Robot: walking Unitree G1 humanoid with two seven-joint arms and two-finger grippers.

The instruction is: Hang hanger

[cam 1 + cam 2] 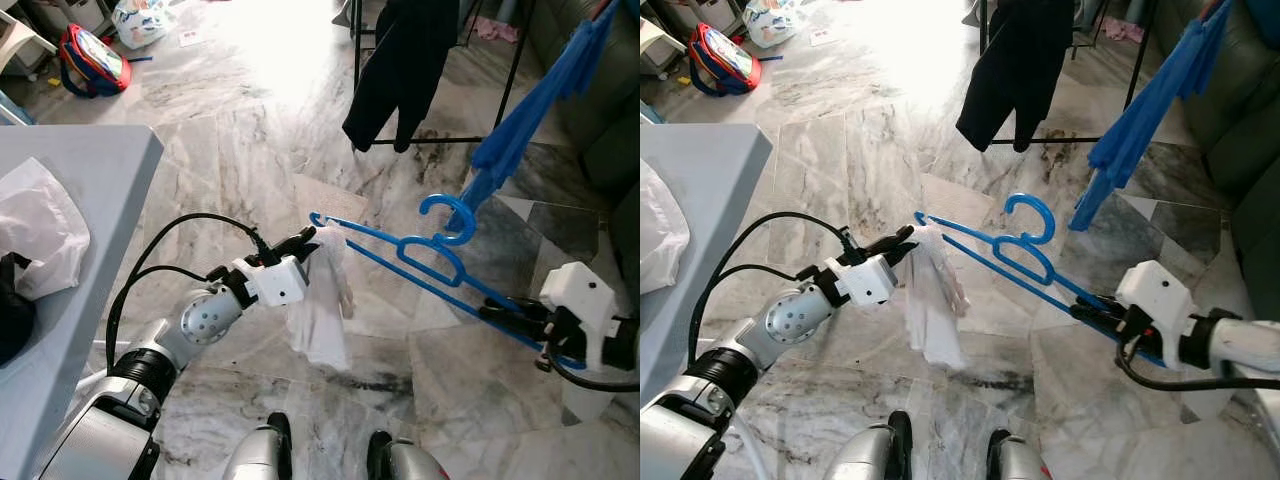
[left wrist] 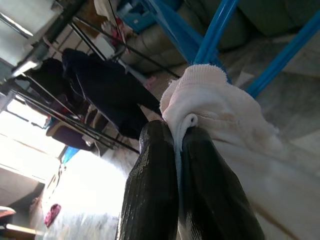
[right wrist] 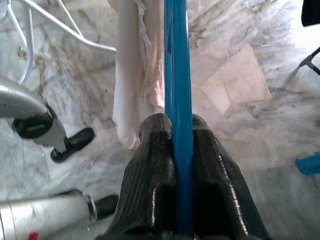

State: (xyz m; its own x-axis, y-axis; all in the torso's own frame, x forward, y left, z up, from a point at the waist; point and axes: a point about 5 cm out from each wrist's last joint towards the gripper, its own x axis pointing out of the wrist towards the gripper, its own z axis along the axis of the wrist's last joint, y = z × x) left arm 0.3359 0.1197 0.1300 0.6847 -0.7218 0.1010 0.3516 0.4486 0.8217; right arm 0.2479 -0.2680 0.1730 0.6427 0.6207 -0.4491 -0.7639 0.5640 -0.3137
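A blue hanger [image 1: 430, 262] is held in the air above a marble floor [image 1: 250, 130]. The right gripper [image 3: 180, 131] is clamped on 1 end of it. The left gripper [image 2: 176, 137] pinches a white cloth [image 1: 320, 310] draped over the other end.

You've got one blue hanger [image 1: 430, 262] here, with one white garment [image 1: 322, 310] on its end. Two grippers: the left gripper [image 1: 303, 240] and the right gripper [image 1: 492, 313]. One clothes rack [image 1: 515, 60], with one dark garment [image 1: 395, 65] and one blue garment [image 1: 535, 105]. One grey table [image 1: 85, 175], one backpack [image 1: 92, 58] on the floor.
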